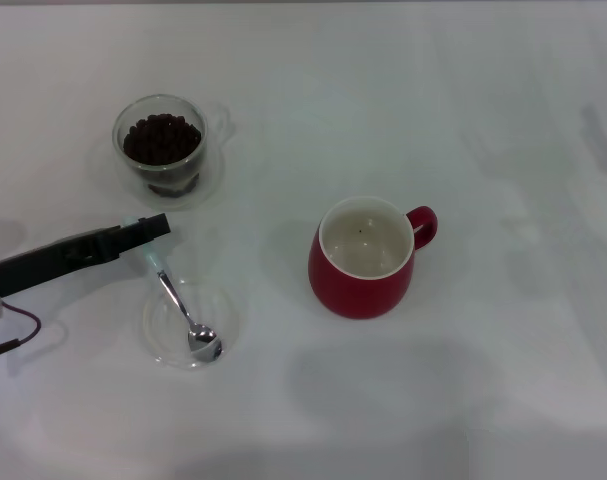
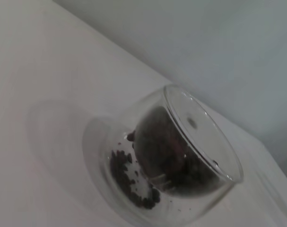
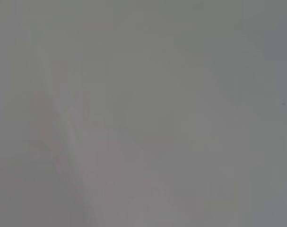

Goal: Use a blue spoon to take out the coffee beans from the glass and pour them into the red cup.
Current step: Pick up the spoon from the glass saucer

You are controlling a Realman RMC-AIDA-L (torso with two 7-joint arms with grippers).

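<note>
Only the left gripper (image 1: 155, 228) shows beside the glass (image 1: 166, 150): long, slim, matte black, square-tipped, joined to a pale grey cylindrical wrist trailing a thin dark red cable with black connector.

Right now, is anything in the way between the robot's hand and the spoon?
No. The left gripper is right at the pale handle end of the blue spoon, whose bowl lies in the clear dish. The glass and the red cup stand off to the sides.
</note>
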